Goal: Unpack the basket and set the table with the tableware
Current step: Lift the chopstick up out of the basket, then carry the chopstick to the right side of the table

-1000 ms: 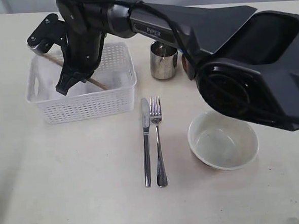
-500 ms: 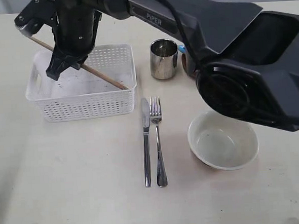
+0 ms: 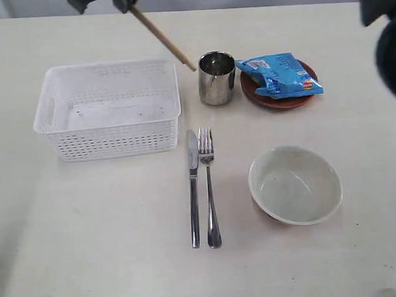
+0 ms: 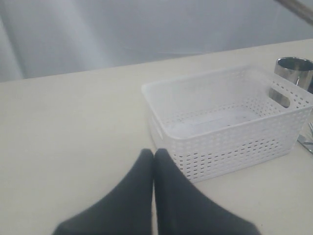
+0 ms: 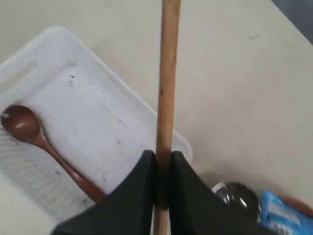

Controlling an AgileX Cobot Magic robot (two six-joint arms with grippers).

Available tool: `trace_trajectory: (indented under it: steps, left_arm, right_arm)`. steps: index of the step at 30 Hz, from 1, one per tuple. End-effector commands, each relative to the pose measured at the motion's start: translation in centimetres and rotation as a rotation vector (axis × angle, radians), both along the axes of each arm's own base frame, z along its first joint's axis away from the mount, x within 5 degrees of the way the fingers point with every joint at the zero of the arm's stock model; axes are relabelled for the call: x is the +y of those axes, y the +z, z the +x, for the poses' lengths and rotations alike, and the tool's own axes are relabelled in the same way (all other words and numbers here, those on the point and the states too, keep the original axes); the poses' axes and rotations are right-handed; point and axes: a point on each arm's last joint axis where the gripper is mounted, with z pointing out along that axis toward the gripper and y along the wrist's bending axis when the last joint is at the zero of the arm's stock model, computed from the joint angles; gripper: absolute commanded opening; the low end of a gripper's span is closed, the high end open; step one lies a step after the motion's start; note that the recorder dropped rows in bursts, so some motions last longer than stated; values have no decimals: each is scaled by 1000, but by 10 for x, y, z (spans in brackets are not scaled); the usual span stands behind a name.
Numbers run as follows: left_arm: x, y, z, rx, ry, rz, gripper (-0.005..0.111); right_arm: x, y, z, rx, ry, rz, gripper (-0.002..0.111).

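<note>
My right gripper [image 5: 163, 155] is shut on the brown wooden chopsticks [image 5: 166, 83], high above the far right corner of the white basket [image 3: 110, 137]. In the exterior view only its dark tip [image 3: 118, 0] shows at the top edge, with the chopsticks [image 3: 164, 39] slanting down towards the steel cup [image 3: 217, 78]. A reddish-brown wooden spoon [image 5: 34, 139] lies inside the basket [image 5: 29, 58]; it shows only in the right wrist view. My left gripper [image 4: 154, 154] is shut and empty, well above the table [image 4: 73, 122] beside the basket [image 4: 230, 142].
A steel knife [image 3: 194, 189] and fork [image 3: 210, 188] lie side by side in front of the basket. The pale bowl [image 3: 294, 185] stands to their right. A blue snack packet [image 3: 281, 75] rests on the reddish-brown plate [image 3: 276, 102] beside the cup.
My right arm has lifted out of the basket with the chopsticks, rising up and back until it is almost out of the exterior view. The plate and packet are now uncovered.
</note>
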Motion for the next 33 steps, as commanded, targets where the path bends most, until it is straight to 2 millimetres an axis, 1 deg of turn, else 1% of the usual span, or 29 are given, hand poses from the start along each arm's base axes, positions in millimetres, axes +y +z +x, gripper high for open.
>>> trace_trajectory:
  steps: [1,4,5,6,7,10,11,12,13,14,15,16,17,18,20,22,26,28,33]
  left_arm:
    - [0,0,0,-1,-6,0,0]
    - [0,0,0,-1,-6,0,0]
    - [0,0,0,-1,-6,0,0]
    - [0,0,0,-1,-6,0,0]
    - [0,0,0,-1,-6,0,0]
    - [0,0,0,-1,-6,0,0]
    - [0,0,0,-1,-6,0,0]
    - [0,0,0,-1,-6,0,0]
    - [0,0,0,-1,-6,0,0]
    - [0,0,0,-1,-6,0,0]
    - [0,0,0,-1,-6,0,0]
    - [0,0,0,-1,-6,0,0]
    - [0,0,0,-1,-6,0,0]
    - [0,0,0,-1,-6,0,0]
    - [0,0,0,-1,-6,0,0]
    - [0,0,0,-1,-6,0,0]
    - [0,0,0,-1,-6,0,0]
    - [0,0,0,-1,-6,0,0]
    - [0,0,0,-1,-6,0,0]
  right_arm:
    - [-52,0,-5,49,-144,-79,0]
    - [-101,-6,-12,115,-260,-116,0]
    - [-143,-13,-15,171,-379,-132,0]
    - [-161,-14,-18,191,-430,-131,0]
    - [-206,-25,-23,257,-560,-132,0]
    - [-263,-46,-36,378,-705,-121,0]
    - [-290,-59,-45,454,-770,-103,0]
    - [-304,-70,-53,504,-810,-91,0]
    - [-316,-88,-60,535,-847,-47,0]
    - [-321,-96,-61,541,-860,-12,0]
    - [-325,-111,-64,537,-870,6,0]
    - [-325,-120,-64,521,-874,12,0]
    - [-326,-133,-62,505,-876,9,0]
    - [-327,-137,-60,501,-885,6,0]
    - [-333,-158,-56,537,-913,-84,0]
    - [-336,-171,-53,555,-917,-129,0]
    - [-337,-180,-49,542,-917,-124,0]
    - [-337,-181,-47,527,-917,-117,11]
    - [-337,-179,-47,535,-917,-121,48]
